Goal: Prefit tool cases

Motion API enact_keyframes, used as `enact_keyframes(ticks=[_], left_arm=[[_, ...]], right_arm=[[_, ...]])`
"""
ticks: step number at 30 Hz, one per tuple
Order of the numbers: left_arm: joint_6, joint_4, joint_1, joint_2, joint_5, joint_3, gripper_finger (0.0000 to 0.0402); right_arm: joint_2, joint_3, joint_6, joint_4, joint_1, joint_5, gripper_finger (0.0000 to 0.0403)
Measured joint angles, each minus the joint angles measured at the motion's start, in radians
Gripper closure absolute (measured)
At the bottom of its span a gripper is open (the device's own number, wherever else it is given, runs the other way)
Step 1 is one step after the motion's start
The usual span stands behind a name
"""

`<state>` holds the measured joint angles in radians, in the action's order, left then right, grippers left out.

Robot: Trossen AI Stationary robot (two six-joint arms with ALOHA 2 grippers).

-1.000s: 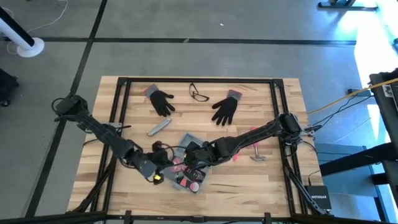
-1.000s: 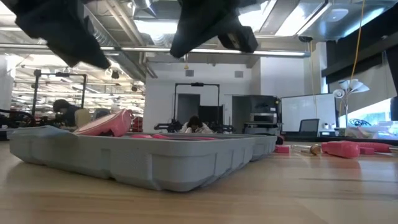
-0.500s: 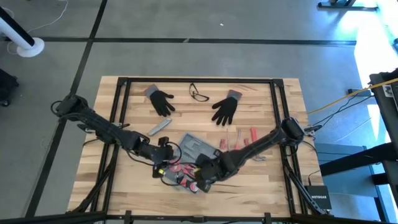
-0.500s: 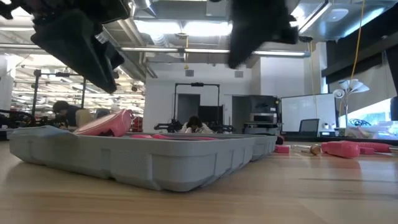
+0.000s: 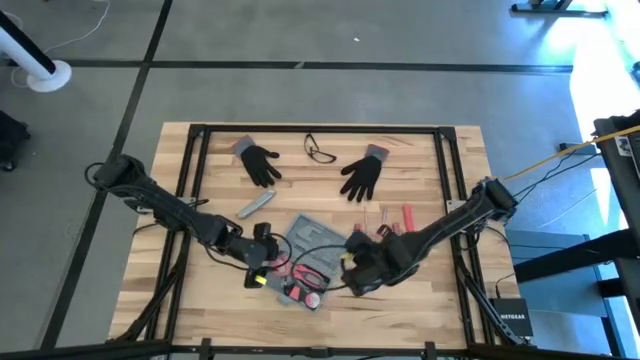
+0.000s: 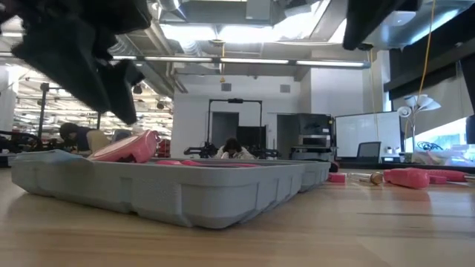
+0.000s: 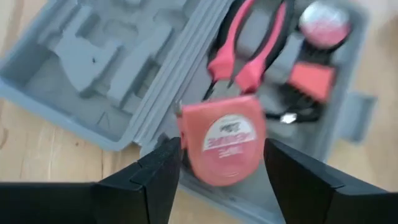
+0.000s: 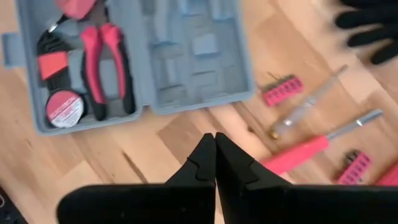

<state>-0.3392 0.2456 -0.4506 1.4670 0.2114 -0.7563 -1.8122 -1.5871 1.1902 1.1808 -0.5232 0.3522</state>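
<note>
The grey tool case (image 5: 303, 262) lies open and flat on the wooden table, also seen in the low view (image 6: 171, 185). One half holds red-handled pliers (image 7: 249, 43), a round pink disc (image 8: 65, 109) and a red tape measure (image 7: 227, 146); the other half (image 8: 196, 50) shows empty moulded recesses. My left gripper (image 7: 222, 149) is open just above the case, a finger on either side of the tape measure with gaps showing. My right gripper (image 8: 215, 140) is shut, hanging over bare wood beside the case's right edge (image 5: 352, 270).
Right of the case lie a pink-handled screwdriver (image 8: 298, 152), a slim driver (image 8: 311, 102) and pink bit holders (image 8: 281, 90). Farther back are two black gloves (image 5: 262, 163) (image 5: 363, 175), glasses (image 5: 320, 152) and a small grey bar (image 5: 257, 206). Bare wood runs along the near edge.
My right gripper, still shut, has gone from over the case up and toward the table's right edge, and now hangs beside the case. My left gripper has shifted a little toward the case. The case has kept its place.
</note>
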Motion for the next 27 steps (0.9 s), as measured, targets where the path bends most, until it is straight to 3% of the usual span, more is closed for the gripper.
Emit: enact_keyframes(ticks=[8,27], left_arm=[[-0.025,-0.030,-0.005,0.062,0.019,-0.011,0.0180],[-0.043,-0.107,0.001,0.158,0.063,-0.015,0.0183]], right_arm=[[0.146,0.177,0.088,-0.137,-0.001,-0.003,0.0403],[0.147,0.183,0.054,-0.133,0.002,0.005,0.0403]])
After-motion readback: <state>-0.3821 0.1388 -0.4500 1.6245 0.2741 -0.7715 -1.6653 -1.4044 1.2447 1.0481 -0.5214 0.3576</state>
